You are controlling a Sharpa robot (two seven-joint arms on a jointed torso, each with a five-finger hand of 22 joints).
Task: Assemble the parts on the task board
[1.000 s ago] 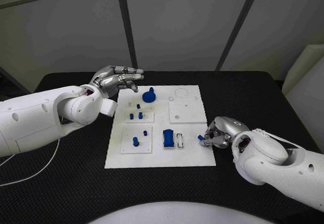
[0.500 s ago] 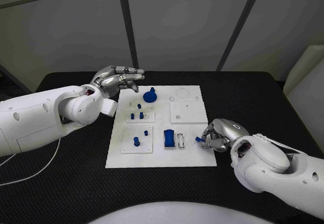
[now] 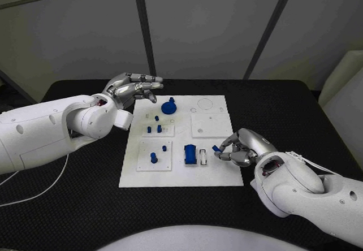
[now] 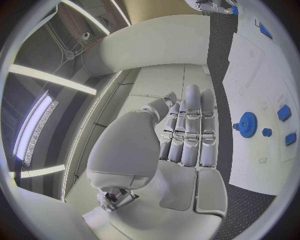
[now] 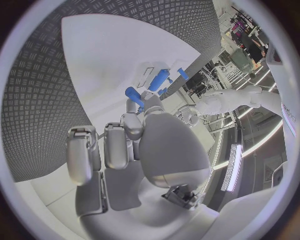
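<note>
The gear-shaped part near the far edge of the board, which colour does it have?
The gear-shaped part is blue; the left wrist view shows it best.

One white task board was seen on one black table. Two white arms were counted, each ending in one silver hand: a left hand and a right hand. On the board, one blue gear-shaped part and one larger blue block were counted, with one small blue part at the right hand's fingertips. Roughly five small blue pegs were made out, though they were too small to be counted with certainty.
</note>
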